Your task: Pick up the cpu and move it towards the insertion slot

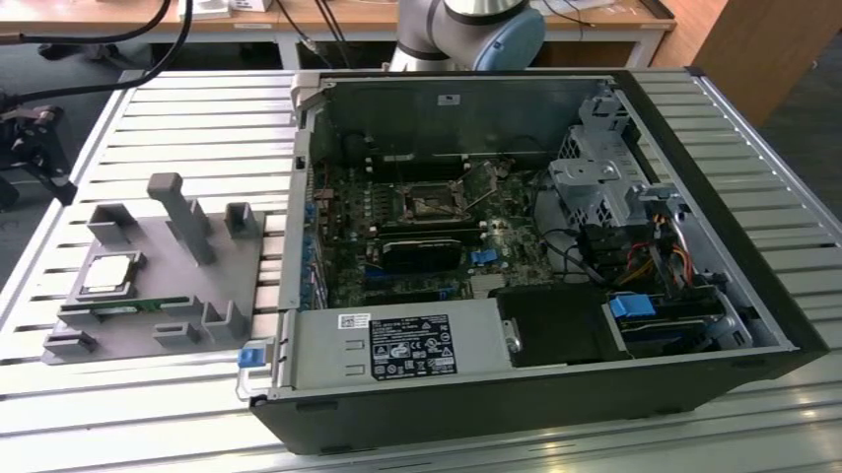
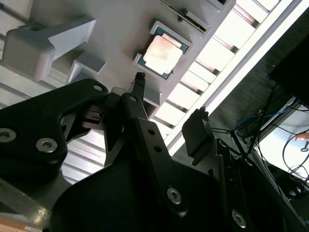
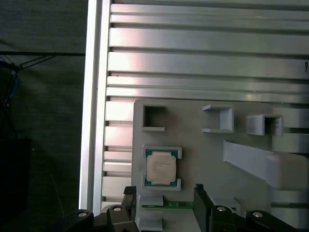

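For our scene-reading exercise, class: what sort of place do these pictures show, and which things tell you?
Probably a robotics lab set up for computer assembly: an open desktop computer case lies on a slatted aluminium table, a grey fixture tray holds the cpu, and a robot arm stands behind.

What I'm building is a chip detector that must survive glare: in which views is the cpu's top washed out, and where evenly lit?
Second wrist view: the cpu is blown out to a pale glow, the table slats glare white, the pincer is a dark silhouette. First wrist view: the cpu looks evenly lit, rim distinct. Exterior view: the cpu shows a soft sheen, not washed out.
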Controlling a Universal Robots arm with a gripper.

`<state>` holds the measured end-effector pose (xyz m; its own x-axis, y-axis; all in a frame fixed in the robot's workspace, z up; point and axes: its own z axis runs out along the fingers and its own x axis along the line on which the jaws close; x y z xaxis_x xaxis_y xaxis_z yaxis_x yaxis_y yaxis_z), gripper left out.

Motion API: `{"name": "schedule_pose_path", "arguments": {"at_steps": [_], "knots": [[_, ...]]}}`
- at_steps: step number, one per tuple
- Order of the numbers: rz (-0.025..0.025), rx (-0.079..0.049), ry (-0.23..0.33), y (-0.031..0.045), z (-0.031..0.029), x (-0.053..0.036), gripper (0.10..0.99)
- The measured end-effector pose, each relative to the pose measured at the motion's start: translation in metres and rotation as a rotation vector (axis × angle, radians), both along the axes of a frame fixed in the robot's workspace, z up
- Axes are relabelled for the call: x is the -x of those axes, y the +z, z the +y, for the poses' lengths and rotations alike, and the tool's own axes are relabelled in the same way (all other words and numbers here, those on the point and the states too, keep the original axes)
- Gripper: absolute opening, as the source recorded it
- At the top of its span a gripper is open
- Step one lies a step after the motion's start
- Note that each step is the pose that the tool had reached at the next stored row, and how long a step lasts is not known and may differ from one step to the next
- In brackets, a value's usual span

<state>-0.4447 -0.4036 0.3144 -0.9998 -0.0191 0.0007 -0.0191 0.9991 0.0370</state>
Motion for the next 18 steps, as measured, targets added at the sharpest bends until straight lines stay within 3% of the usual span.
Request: {"name": "schedule_pose_path", "arguments": {"at_steps": [18], "knots": [[0.0000,0.000,0.000,-0.0057,0.0000,0.0018,0.588]]}}
